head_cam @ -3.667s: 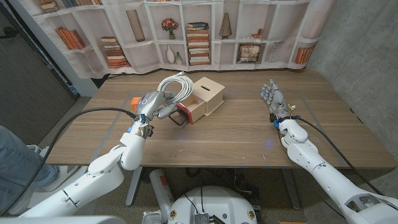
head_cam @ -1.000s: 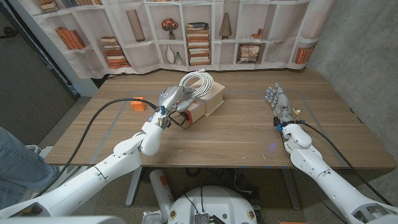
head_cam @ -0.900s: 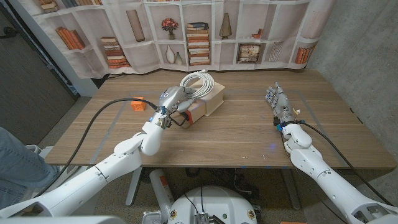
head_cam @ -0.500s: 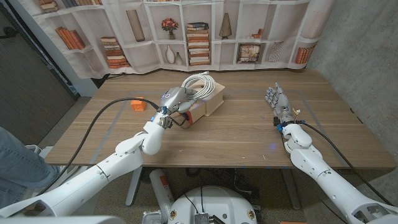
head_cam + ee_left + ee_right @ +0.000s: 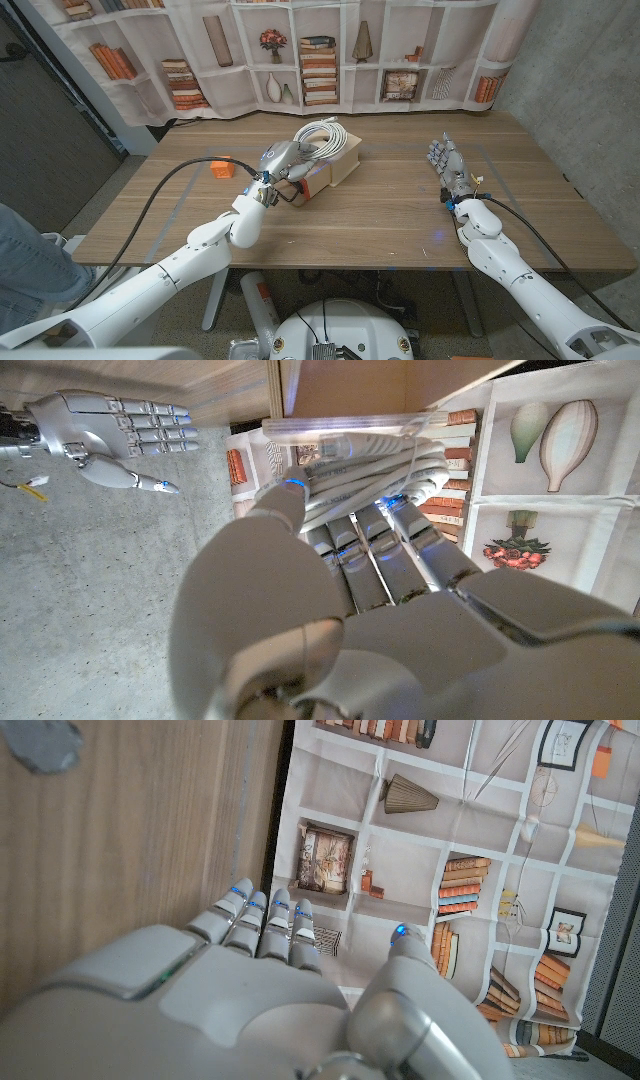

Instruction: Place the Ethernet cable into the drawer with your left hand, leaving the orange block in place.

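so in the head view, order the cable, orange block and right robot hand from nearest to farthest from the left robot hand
1. Ethernet cable: held in the left robot hand, above the drawer box.
2. Orange block: on the table, to its left.
3. Right robot hand: across the table, on the right.

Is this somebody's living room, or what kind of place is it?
Probably a robot test lab dressed up as a home: the bookshelf is only printed on a curtain, beside a bare concrete wall, and cabled robot arms work at a wooden table.
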You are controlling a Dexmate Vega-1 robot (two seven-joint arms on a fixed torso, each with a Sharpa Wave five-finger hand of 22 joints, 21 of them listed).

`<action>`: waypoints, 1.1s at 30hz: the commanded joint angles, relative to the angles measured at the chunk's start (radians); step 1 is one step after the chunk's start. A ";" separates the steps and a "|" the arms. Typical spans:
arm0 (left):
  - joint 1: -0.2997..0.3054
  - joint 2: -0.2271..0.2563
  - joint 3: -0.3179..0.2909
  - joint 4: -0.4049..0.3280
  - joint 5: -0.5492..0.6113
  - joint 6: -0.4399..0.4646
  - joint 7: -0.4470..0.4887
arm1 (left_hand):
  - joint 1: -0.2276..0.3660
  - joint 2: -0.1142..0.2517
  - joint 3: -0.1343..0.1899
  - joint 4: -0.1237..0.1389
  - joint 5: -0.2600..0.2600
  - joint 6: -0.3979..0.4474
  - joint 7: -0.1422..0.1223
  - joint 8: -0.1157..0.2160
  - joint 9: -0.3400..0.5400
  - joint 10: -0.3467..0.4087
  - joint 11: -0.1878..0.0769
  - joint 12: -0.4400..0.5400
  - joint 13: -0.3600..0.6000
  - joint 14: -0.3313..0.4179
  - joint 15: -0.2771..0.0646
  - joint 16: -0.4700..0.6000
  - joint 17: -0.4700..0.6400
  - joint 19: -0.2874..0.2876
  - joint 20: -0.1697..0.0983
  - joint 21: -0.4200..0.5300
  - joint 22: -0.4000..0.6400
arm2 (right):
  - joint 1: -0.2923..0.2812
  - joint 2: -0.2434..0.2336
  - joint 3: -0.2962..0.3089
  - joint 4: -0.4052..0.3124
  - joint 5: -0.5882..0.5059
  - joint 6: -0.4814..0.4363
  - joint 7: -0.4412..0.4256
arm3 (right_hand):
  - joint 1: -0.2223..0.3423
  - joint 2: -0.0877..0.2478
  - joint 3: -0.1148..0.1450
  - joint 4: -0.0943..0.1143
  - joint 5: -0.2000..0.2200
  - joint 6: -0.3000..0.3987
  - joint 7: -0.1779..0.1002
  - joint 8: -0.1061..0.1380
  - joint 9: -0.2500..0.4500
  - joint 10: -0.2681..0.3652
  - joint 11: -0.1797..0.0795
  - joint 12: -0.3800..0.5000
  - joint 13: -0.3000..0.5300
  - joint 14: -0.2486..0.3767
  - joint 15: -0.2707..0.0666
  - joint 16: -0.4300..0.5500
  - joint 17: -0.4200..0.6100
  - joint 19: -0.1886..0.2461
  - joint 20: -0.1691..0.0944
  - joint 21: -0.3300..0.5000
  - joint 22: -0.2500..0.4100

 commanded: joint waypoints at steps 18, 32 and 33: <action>0.030 0.018 -0.016 -0.016 -0.035 -0.009 -0.006 | -0.114 -0.068 -0.059 0.042 0.017 0.007 -0.023 -0.015 -0.002 -0.032 0.011 0.001 -0.001 -0.040 -0.063 0.012 0.006 -0.025 -0.021 -0.012 0.006 | -0.009 -0.004 0.006 -0.008 0.005 0.000 0.000 | 0.002 0.008 -0.006 0.001 0.000 0.011 0.000 -0.003 0.003 0.012 -0.001 0.002 0.005 0.012 0.002 0.000 0.005 0.012 -0.028 0.000 0.003; 0.041 0.021 -0.027 -0.016 -0.063 -0.027 -0.008 | -0.265 -0.090 -0.118 0.120 0.049 -0.086 -0.002 -0.058 -0.001 -0.135 0.048 -0.007 0.001 -0.171 -0.010 -0.001 0.011 -0.106 0.038 -0.054 0.008 | -0.004 0.000 -0.002 -0.002 0.003 -0.004 0.005 | 0.003 0.010 -0.006 0.001 0.000 0.014 -0.002 -0.002 0.003 0.016 0.000 0.003 0.005 0.015 0.002 0.001 0.005 0.016 -0.027 0.001 0.003; 0.042 0.022 -0.028 -0.017 -0.065 -0.026 -0.010 | -0.274 -0.092 -0.122 0.124 0.052 -0.093 -0.001 -0.060 -0.001 -0.145 0.053 -0.007 0.001 -0.188 -0.003 -0.003 0.011 -0.113 0.043 -0.057 0.008 | -0.004 0.000 -0.002 -0.002 0.003 -0.003 0.006 | 0.003 0.010 -0.006 0.001 0.000 0.014 -0.003 -0.002 0.003 0.016 0.000 0.003 0.005 0.016 0.003 0.001 0.005 0.016 -0.027 0.001 0.003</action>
